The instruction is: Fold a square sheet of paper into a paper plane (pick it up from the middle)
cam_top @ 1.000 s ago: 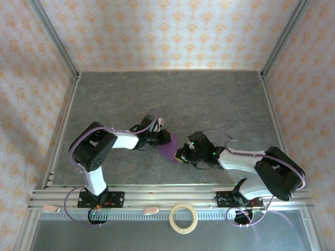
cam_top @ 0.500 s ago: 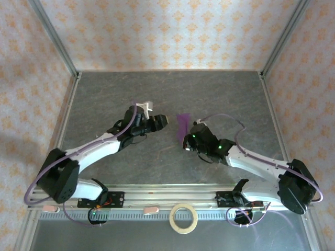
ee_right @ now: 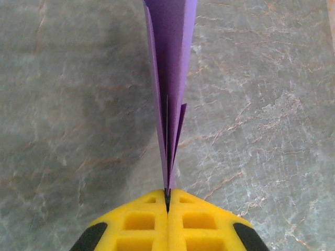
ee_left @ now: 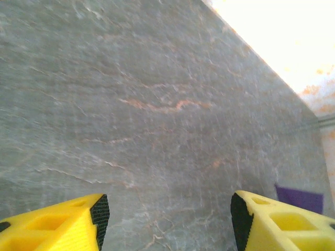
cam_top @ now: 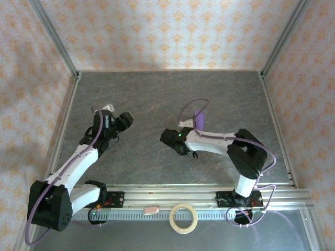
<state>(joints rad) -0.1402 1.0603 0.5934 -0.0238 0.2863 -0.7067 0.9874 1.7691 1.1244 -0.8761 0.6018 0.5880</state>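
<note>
Pinching the paper plane point(ee_right: 170, 78), right fingers point(ee_right: 138, 222) meet.

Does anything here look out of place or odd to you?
Nothing is spilled or torn. The one stray is a tan tape ring lying in front of the rail at the near edge, off the grey table. The folded purple paper is pinched on edge in the right gripper, neatly creased.

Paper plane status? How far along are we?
Done: the paper plane is folded, narrow and layered. In hand: the right gripper is shut on its folded edge. The left gripper is open, holding nothing. Left: probably just spreading the wings or setting it down; final creases can't be judged.
</note>
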